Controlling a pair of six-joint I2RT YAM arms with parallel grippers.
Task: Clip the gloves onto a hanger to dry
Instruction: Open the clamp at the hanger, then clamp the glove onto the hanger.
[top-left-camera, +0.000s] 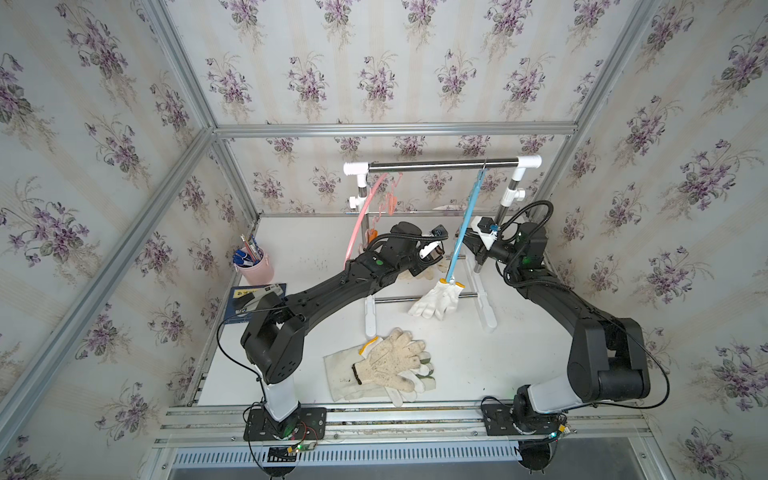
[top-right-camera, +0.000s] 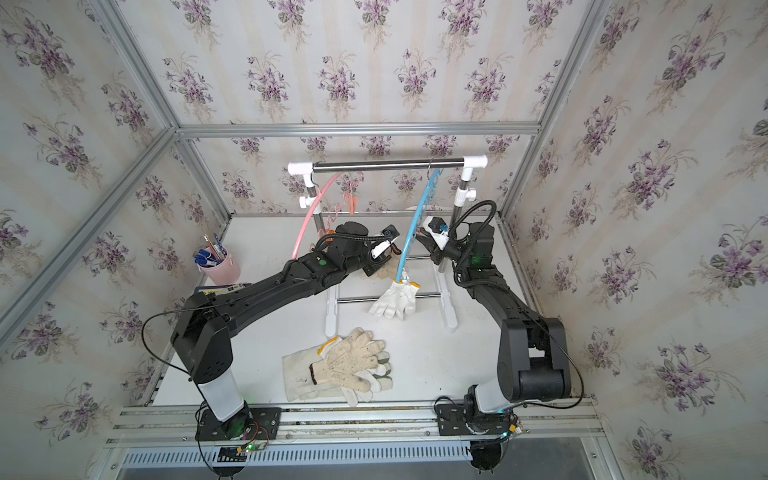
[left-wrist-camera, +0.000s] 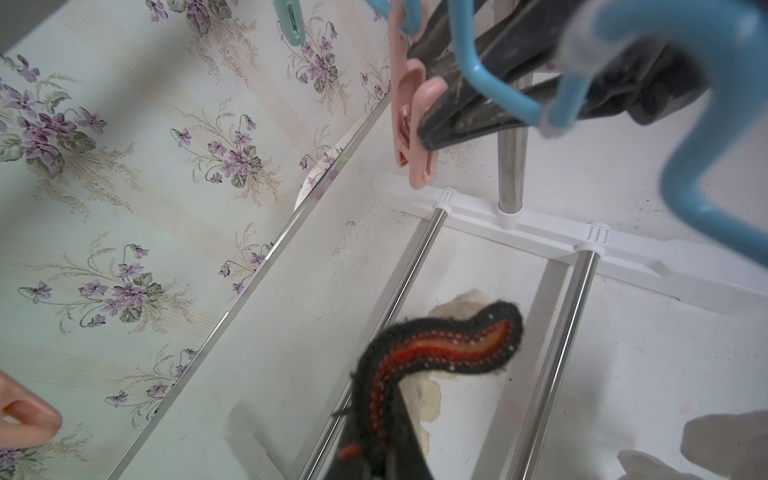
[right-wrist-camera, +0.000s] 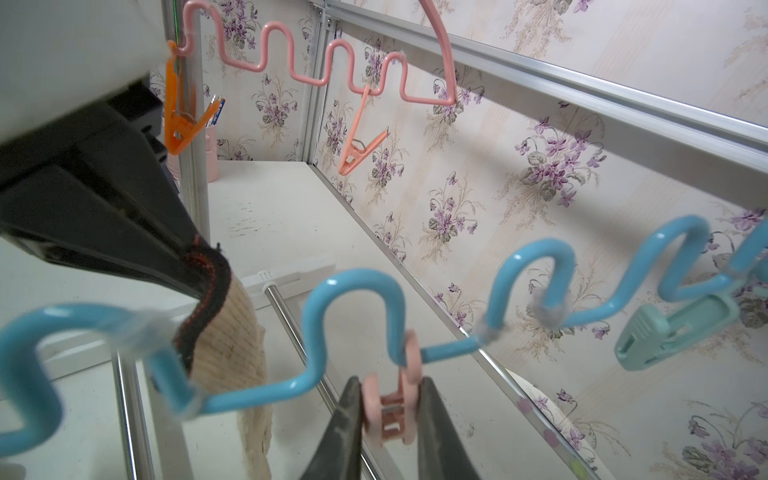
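White, speckled worktop (top-left-camera: 519, 353) in a booth of violet-flowered wallpaper (top-left-camera: 374, 62). Print on the blue booklet (top-left-camera: 266, 291), centre left and partly hidden by an arm, is illegible. Left gripper (right-wrist-camera: 187, 270) is clamped on the dark cuff of a beige glove (right-wrist-camera: 237, 332). Right gripper (right-wrist-camera: 388, 411) squeezes a pink peg (right-wrist-camera: 390, 432) on the blue hanger (right-wrist-camera: 353, 291). White gloves (top-left-camera: 438, 297) hang from its end, and a glove pile (top-left-camera: 390, 361) lies at lower centre.

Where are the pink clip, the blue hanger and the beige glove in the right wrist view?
pink clip (right-wrist-camera: 388, 415): right wrist view, on its body.
blue hanger (right-wrist-camera: 353, 282): right wrist view, on the crest of one wavy loop.
beige glove (right-wrist-camera: 235, 332): right wrist view, on the knitted part beside its black cuff.
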